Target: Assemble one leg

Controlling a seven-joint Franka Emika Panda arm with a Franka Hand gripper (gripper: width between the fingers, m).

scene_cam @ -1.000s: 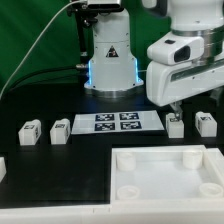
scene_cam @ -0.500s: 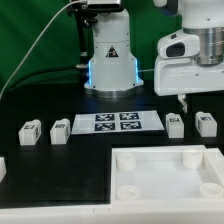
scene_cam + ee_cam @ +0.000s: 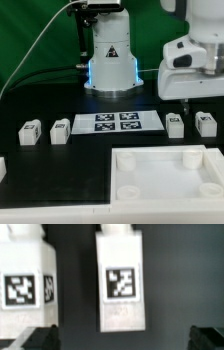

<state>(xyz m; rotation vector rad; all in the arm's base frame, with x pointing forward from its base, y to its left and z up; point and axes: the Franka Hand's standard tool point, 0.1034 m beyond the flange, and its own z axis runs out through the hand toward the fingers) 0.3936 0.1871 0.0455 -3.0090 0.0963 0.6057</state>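
Four small white legs with black-and-white tags lie on the black table. Two are at the exterior view's left (image 3: 28,132) (image 3: 60,130) and two at its right (image 3: 175,124) (image 3: 205,123). My gripper (image 3: 189,102) hovers above the right pair, open and empty. In the wrist view one leg (image 3: 122,280) lies lengthwise between my dark fingertips (image 3: 40,339), well clear of them. A second leg (image 3: 22,280) lies beside it. My gripper (image 3: 123,340) holds nothing. The large white panel (image 3: 165,172) with corner holes lies in front.
The marker board (image 3: 118,122) lies between the two pairs of legs. The arm's base (image 3: 110,60) with a blue light stands behind it. Cables run along the back left. A small white piece (image 3: 2,168) shows at the left edge.
My gripper has moved toward the exterior view's right and slightly up, from between the two right legs to over the outer right leg. The legs have not moved.
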